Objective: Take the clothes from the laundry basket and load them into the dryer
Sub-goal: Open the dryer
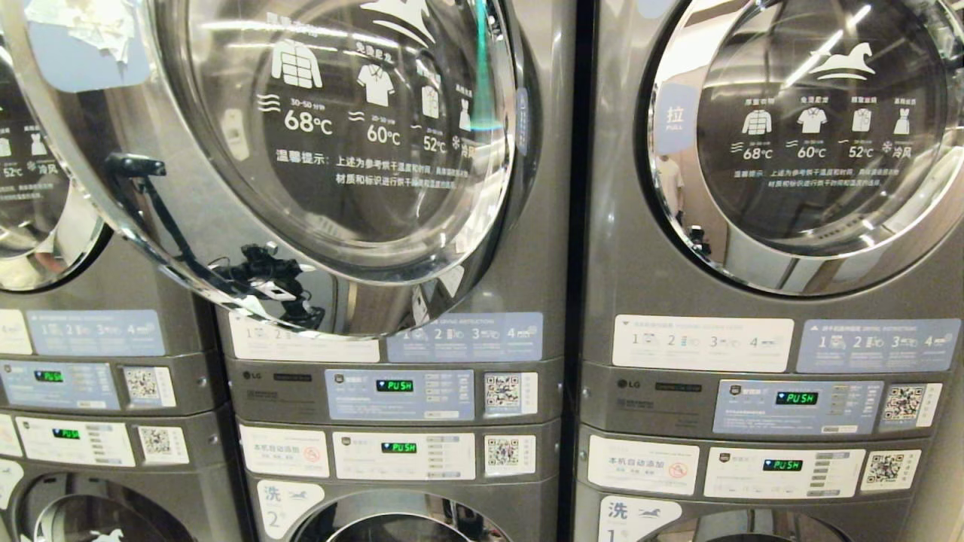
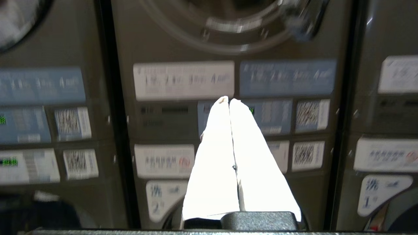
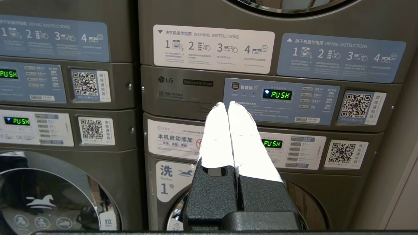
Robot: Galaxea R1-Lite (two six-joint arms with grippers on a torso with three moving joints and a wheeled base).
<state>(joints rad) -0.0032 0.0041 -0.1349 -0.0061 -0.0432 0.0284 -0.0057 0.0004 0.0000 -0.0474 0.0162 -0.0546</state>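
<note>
A row of grey stacked machines fills the head view, dryers on top. The middle dryer's round chrome door (image 1: 324, 150) stands swung out toward me and overlaps the machine to its left. The right dryer's door (image 1: 813, 135) is shut. Neither arm shows in the head view. My left gripper (image 2: 228, 99) is shut and empty, its white-wrapped fingers together, facing the middle stack's control panels (image 2: 271, 114). My right gripper (image 3: 226, 105) is shut and empty, facing the right stack's dryer panel (image 3: 281, 94). The laundry basket and the clothes are out of view.
Washers sit under the dryers, marked 2 (image 1: 290, 508) and 1 (image 1: 636, 519). A third stack stands at the left (image 1: 83, 376). In the right wrist view a pale wall (image 3: 403, 182) borders the right stack.
</note>
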